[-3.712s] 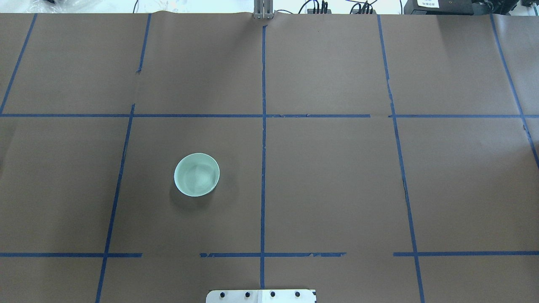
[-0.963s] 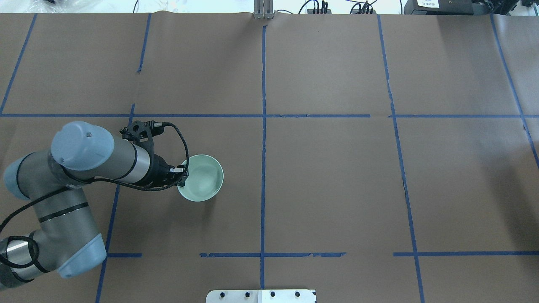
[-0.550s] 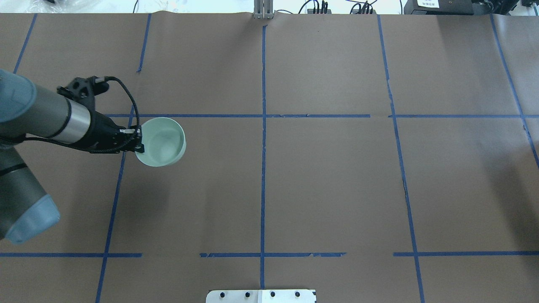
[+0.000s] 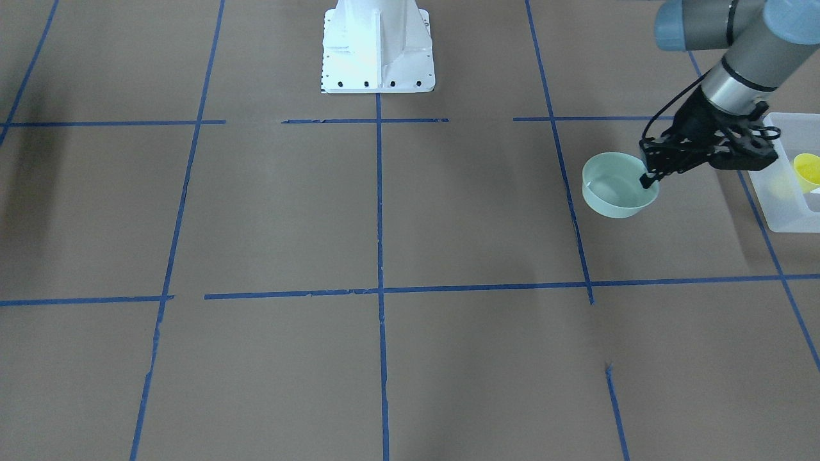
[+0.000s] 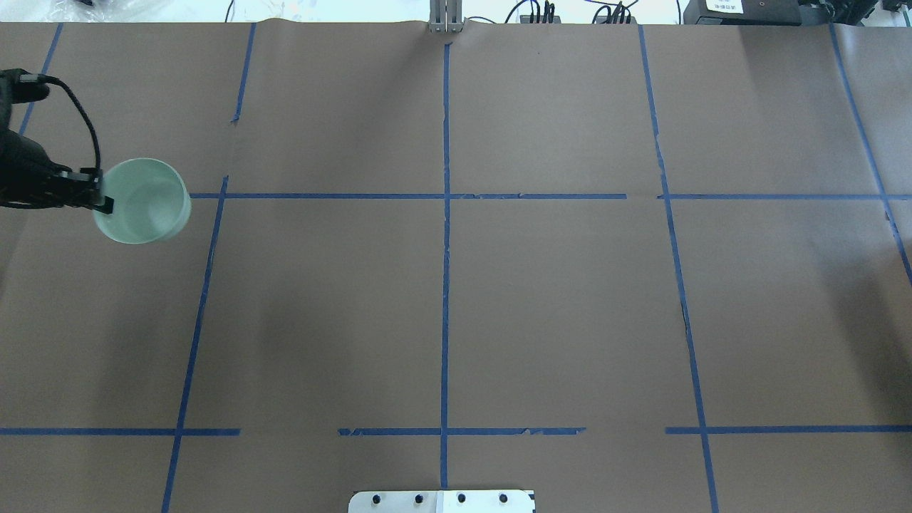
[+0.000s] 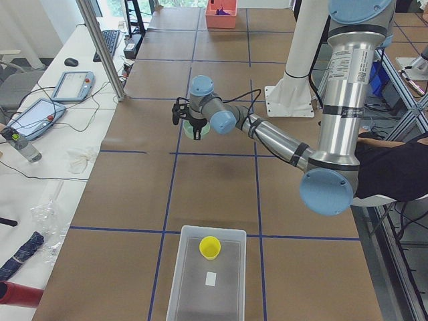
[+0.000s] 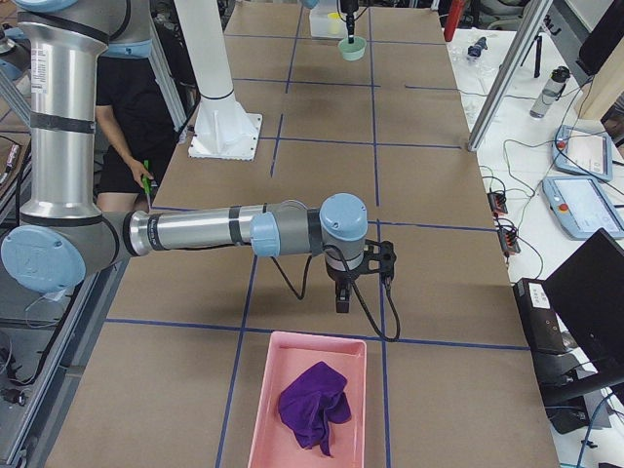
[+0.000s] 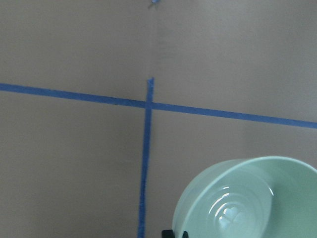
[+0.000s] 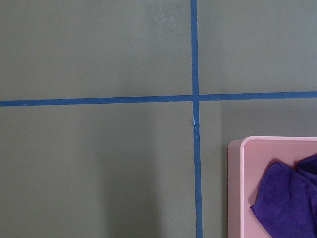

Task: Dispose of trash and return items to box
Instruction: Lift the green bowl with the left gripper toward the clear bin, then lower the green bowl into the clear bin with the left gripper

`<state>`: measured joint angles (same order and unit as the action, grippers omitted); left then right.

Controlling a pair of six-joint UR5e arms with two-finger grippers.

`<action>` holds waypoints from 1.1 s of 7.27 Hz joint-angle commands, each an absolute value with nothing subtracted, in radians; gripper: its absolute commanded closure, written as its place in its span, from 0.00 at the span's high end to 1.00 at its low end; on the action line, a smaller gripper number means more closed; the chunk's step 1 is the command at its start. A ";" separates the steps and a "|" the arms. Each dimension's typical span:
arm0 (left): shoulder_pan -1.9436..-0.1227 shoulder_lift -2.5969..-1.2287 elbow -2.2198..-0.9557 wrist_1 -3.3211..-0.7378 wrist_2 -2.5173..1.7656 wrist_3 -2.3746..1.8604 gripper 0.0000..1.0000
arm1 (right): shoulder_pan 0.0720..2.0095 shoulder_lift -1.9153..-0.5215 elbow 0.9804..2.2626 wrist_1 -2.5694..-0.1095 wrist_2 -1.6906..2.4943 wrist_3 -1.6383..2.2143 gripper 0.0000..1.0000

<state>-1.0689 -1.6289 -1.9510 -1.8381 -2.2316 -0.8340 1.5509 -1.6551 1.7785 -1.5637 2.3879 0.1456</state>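
Observation:
A pale green bowl [image 5: 146, 203] hangs above the brown table, held by its rim in my left gripper [image 5: 103, 201], which is shut on it. The front view shows the bowl [image 4: 618, 189] and the gripper [image 4: 647, 178] just short of a clear plastic box [image 4: 785, 218] that holds a yellow cup [image 4: 806, 169]. The bowl fills the lower right of the left wrist view [image 8: 247, 203]. My right gripper [image 7: 342, 304] shows only in the exterior right view, pointing down beside a pink tray [image 7: 263, 409] with a purple cloth [image 7: 312, 405]; I cannot tell whether it is open or shut.
The white robot base [image 4: 378, 45] stands at the table's near middle edge. Blue tape lines grid the brown paper. The pink tray [image 9: 237, 188] and cloth [image 9: 292, 198] sit at the lower right of the right wrist view. The clear box [image 6: 177, 267] stands at the table's left end.
The left arm came in, took the bowl by its rim and lifted it off the table. It has carried it left and farther away, to the left edge of the overhead view.

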 commanded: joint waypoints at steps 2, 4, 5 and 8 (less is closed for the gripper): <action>-1.397 -1.605 -1.747 -1.701 -2.321 -0.313 0.00 | 1.549 -1.605 1.709 -1.562 2.396 0.160 1.00; -1.561 -1.608 -1.575 -1.704 -2.319 -0.134 0.00 | 1.549 -1.609 1.706 -1.562 2.416 0.160 1.00; -1.625 -1.608 -1.495 -1.706 -2.319 -0.053 0.00 | 1.549 -1.611 1.706 -1.562 2.439 0.160 1.00; -1.716 -1.585 -1.340 -1.717 -2.310 0.105 0.00 | 1.549 -1.612 1.709 -1.562 2.441 0.160 1.00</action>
